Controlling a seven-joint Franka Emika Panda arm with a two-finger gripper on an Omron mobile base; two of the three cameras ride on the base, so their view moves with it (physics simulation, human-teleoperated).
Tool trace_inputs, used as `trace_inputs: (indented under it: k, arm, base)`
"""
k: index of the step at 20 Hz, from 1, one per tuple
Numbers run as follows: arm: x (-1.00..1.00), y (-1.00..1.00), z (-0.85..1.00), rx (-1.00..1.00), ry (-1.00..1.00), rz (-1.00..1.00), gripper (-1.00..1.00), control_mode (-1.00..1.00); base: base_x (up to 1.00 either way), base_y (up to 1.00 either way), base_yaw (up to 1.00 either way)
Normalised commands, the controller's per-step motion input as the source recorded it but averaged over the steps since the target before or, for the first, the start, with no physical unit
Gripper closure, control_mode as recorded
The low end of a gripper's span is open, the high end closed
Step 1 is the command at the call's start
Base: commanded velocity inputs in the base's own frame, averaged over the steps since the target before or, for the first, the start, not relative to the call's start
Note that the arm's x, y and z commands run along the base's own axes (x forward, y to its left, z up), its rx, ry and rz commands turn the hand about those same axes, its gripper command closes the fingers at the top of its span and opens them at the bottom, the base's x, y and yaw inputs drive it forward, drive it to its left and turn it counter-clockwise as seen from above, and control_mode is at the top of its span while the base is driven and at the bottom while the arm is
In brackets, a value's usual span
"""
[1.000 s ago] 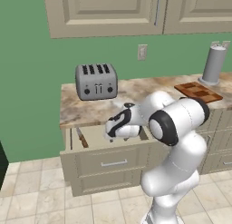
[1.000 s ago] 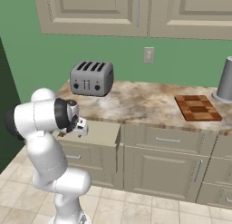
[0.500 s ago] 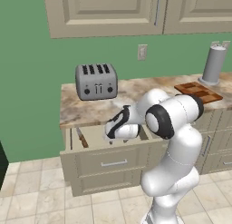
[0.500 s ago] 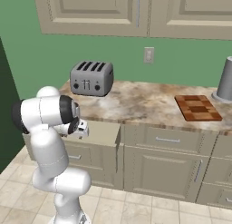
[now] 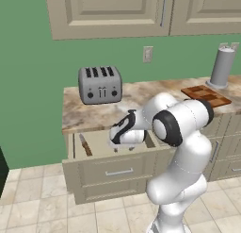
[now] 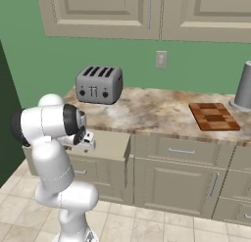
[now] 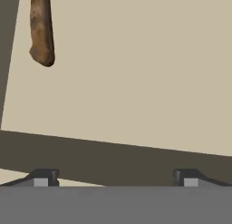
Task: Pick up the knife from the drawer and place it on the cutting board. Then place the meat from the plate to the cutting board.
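Writing: none could be read on the toaster (image 5: pixel 99 84), the cabinets or the grey canister (image 5: pixel 221 67).
Hand: the hand (image 5: pixel 116 143) hung low over the open drawer (image 5: pixel 101 142), near its middle; in the hand view its two dark fingertips (image 7: pixel 42 177) stood well apart with nothing between them.
Knife: the knife (image 5: pixel 85 145) lay inside the drawer at its left end, well apart from the hand; in the hand view its brown wooden handle (image 7: pixel 41 28) showed at the upper left, clear of both fingertips.
Drawer: beige, wide and shallow, pulled out under the tabletop (image 5: pixel 136 102), with a panelled front and a slim silver bar handle (image 5: pixel 118 171); its floor was plain and smooth.
Cutting board: the cutting board (image 6: pixel 213 116) was flat, rectangular, of light and dark reddish-brown checkered blocks, lying on the mottled stone tabletop far to the right of the drawer.
Toaster: silver, boxy, four-slot, standing on the tabletop behind the drawer.
Canister: tall grey cylinder just behind the cutting board.
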Motion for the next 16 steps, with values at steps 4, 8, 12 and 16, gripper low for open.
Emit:
trace_inputs:
  k: [4, 8, 12, 16]
  arm:
    - [-0.48, 0.0, 0.0, 0.0, 0.16, -0.1, -1.0, -1.0]
    - [-0.57, 0.0, -0.01, 0.0, 0.14, -0.1, -1.0, -1.0]
    - [-0.74, 0.0, 0.0, 0.0, 0.0, -0.03, -1.0, -1.0]
    - [-1.0, 0.03, 0.0, 0.0, -0.26, -0.03, -1.0, -1.0]
  base:
    - [0.0, 0.0, 0.0]
    - [0.0, 0.0, 0.0]
    - [0.0, 0.0, 0.0]
    - [0.0, 0.0, 0.0]
